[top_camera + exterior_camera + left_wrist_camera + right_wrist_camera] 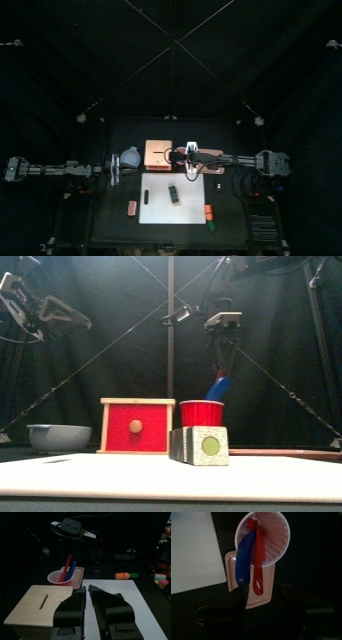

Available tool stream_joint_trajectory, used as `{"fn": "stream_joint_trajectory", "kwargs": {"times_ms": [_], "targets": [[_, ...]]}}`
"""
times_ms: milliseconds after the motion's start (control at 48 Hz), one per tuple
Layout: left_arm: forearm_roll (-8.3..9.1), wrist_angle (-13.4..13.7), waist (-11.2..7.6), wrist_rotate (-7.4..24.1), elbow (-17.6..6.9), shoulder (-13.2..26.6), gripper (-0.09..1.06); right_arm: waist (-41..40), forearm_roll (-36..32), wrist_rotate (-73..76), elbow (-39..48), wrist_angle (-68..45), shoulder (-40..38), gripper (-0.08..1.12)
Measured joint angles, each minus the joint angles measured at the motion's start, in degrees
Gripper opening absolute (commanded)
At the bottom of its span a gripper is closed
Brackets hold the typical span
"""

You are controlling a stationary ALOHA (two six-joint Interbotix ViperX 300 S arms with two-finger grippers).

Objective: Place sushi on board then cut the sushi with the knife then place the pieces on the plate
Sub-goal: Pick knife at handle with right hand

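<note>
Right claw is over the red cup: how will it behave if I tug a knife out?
Probably tippy: in the red cup the blue knife and red knife lean on the rim and stick above it, so a sideways tug would lever it. Likely light: its ribbed wall looks thin. Pulling straight up with the right claw seems safer.

Above the white cutting board (160,212) it's open, with only the sushi roll (175,195) mid-board. Behind, the blue-grey bowl (60,436), wooden box (136,426) and red cup (203,414) with 2 knives (68,567) block the back; the right gripper (223,351) hangs over the cup.
</note>
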Motion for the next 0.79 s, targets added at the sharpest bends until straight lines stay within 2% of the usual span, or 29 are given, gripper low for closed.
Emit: {"fn": "stream_joint_trajectory", "kwargs": {"times_ms": [792], "targets": [[0.09,0.0,0.35,0.0,1.0,0.1,0.55,-1.2,0.7,-7.9,-7.6,6.7,9.1,0.79]]}}
